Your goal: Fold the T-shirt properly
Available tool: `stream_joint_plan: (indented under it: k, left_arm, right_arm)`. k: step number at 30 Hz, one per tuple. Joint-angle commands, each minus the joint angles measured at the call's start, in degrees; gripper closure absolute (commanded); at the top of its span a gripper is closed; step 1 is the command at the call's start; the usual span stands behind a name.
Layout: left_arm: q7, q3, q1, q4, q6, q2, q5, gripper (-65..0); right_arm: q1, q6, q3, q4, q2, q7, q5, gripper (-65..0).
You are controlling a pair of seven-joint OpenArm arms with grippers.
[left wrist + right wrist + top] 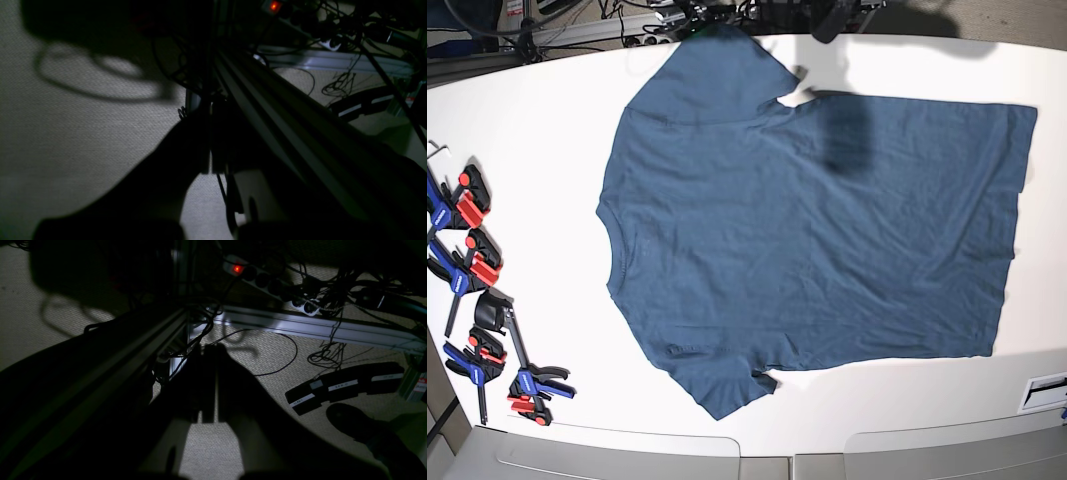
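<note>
Lying spread flat and unfolded on the white bench, the plain dark navy-blue short-sleeved cotton T-shirt awaits every fold; both claws hang below bench level, both shut.

The navy T-shirt lies spread flat and unfolded across the white table, neck toward the clamps, hem at the far side, both short sleeves splayed out.
</note>
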Motion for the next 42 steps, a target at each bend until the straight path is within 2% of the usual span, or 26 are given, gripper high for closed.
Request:
stream_joint_plan:
  k: [1, 10, 38, 42]
  left_arm:
    - [1.0, 0.0, 0.9, 0.4, -0.7, 0.4, 1.0, 0.0]
    - [0.8, 0.0, 3.8, 5.2, -0.6, 0.4, 1.0, 0.0]
    - [0.8, 0.0, 4.4, 5.2, -0.6, 0.3, 1.0, 0.0]
    - [0.8, 0.0, 5.3, 5.2, -0.6, -1.1, 1.0, 0.0]
  right_arm:
    - [0.1, -0.2, -0.1, 0.4, -0.1, 0.8, 0.0, 0.0]
    - [0.1, -0.2, -0.1, 0.4, -0.1, 0.8, -0.1, 0.0]
    - [0.0, -0.2, -0.1, 0.4, 0.1, 0.7, -0.1, 0.0]
    - [-0.4, -0.3, -0.1, 0.4, 1.0, -1.3, 0.0, 0.0]
